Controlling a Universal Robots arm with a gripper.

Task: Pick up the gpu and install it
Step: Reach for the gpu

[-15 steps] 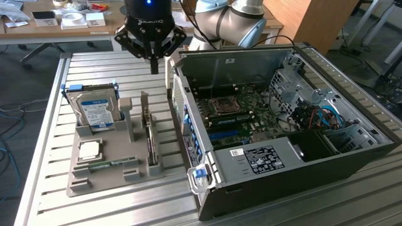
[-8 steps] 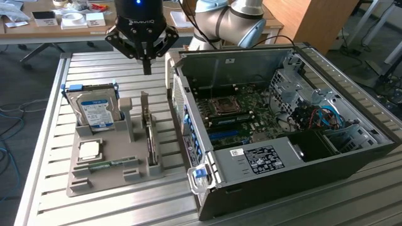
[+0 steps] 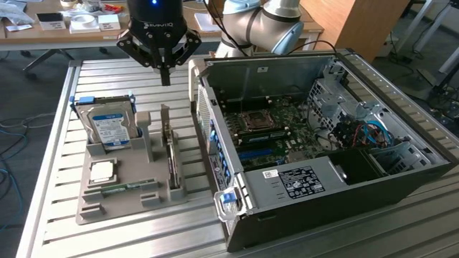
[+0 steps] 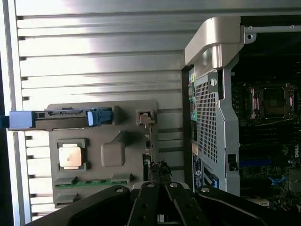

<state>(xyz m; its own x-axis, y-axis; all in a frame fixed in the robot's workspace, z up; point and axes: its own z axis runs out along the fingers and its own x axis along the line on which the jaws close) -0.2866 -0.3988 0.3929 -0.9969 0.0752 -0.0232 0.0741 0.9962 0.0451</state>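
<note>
Hovering above grey holder (image 3: 107,207), gripper (image 3: 165,80) closed and empty; gpu (image 3: 171,156) upright in holder slot, not yet picked; open computer case (image 3: 301,215) alongside, installation not begun.

I read the exterior view as evenly lit, with soft shadows on the table (image 3: 107,236). In the wrist view, strong glare whitens the table slats; the computer case (image 4: 209,127) interior is dark.
</note>
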